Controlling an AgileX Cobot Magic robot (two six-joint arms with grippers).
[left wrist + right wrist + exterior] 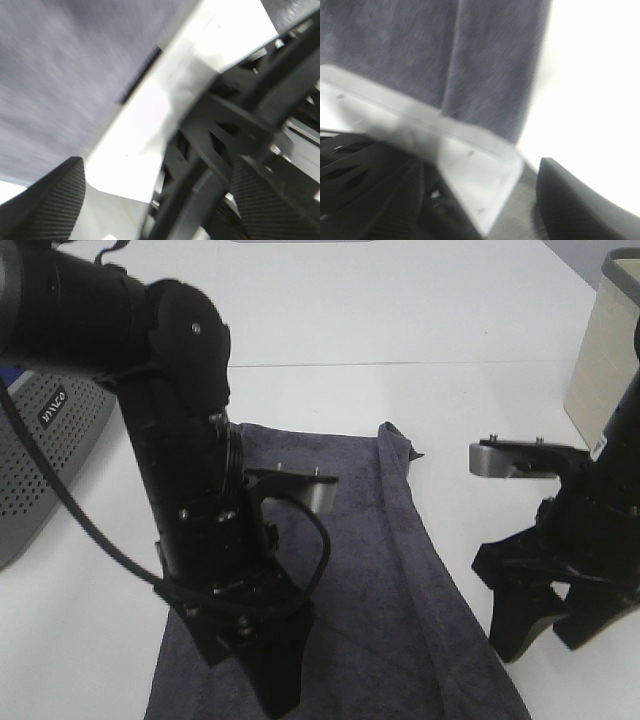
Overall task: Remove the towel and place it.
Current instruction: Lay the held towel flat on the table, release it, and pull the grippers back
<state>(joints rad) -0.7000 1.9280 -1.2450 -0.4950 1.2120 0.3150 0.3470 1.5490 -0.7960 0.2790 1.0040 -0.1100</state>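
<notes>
The dark grey towel (390, 570) lies spread on the white table (380, 320), with a raised fold running along its right side. My left gripper (268, 675) hangs over the towel's near left part. In the left wrist view the left gripper (157, 200) is open with nothing between its fingers, and the towel (65, 75) lies past the gripper's own white bracket. My right gripper (555, 625) hovers just right of the towel's right edge, fingers spread. The right wrist view shows the right gripper (480, 210) open and empty beside the towel (470, 55).
A grey perforated basket (40, 460) sits at the table's left edge. A beige box (600, 360) stands at the far right. Bare white table lies beyond the towel and to its right.
</notes>
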